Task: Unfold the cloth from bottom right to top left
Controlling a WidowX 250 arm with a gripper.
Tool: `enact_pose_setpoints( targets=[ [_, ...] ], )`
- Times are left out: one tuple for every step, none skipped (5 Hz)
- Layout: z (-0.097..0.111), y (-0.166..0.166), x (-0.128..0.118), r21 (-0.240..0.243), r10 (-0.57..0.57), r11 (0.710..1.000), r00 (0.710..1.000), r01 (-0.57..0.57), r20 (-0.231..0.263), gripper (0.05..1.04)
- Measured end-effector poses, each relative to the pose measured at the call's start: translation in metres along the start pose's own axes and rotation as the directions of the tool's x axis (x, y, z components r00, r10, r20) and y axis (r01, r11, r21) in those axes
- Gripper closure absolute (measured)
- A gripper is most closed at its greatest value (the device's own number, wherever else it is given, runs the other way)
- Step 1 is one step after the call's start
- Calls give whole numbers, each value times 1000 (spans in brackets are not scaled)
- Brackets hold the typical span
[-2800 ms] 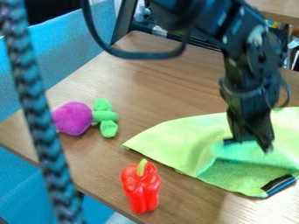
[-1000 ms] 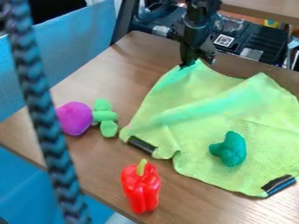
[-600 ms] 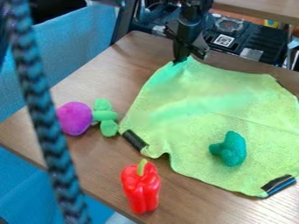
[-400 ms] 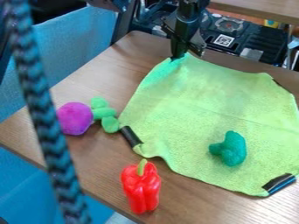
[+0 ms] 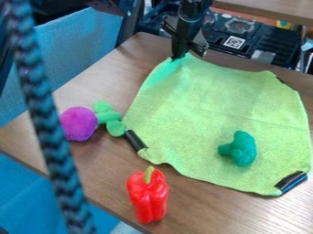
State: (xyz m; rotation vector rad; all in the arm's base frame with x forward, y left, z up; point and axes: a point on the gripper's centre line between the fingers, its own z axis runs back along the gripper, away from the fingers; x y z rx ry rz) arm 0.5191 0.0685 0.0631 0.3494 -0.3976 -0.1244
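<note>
The black gripper [image 5: 178, 56] hangs at the top of the table, shut on the upper-left corner of the cloth. The yellow-green cloth [image 5: 214, 105] lies spread over the right half of the table, mostly flat, with a small ripple along its lower-left edge. Dark tabs mark its left and lower-right corners, and a dark strip shows at the upper right. A green toy [image 5: 243, 148] shaped like broccoli rests on the cloth's lower right part.
A purple toy [image 5: 78, 124] with green leaves sits at the left, its leaves beside the cloth's left corner. A red toy pepper [image 5: 148, 194] stands near the table's front edge. A braided cable [image 5: 43, 123] crosses the left foreground. Black equipment [image 5: 238, 34] is behind the table.
The gripper moved from over the cloth's right side to the upper left, drawing the corner along and spreading the cloth. The green toy came into view and lately shifted slightly upward with the cloth.
</note>
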Motion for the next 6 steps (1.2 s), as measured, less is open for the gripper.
enact_pose_setpoints(
  targets=[
    [0,-1,0,-9,-30,1000,1000,30,3,890],
    [-1,3,0,-4,-43,999,999,43,6,656],
    [-9,-2,-8,-13,-60,998,998,60,-6,351],
    [1,-6,-14,-43,-83,996,996,83,14,108],
    [34,-16,-19,-143,-145,977,985,157,91,84],
    [64,-31,-35,-252,-191,942,972,222,138,84]
  ],
)
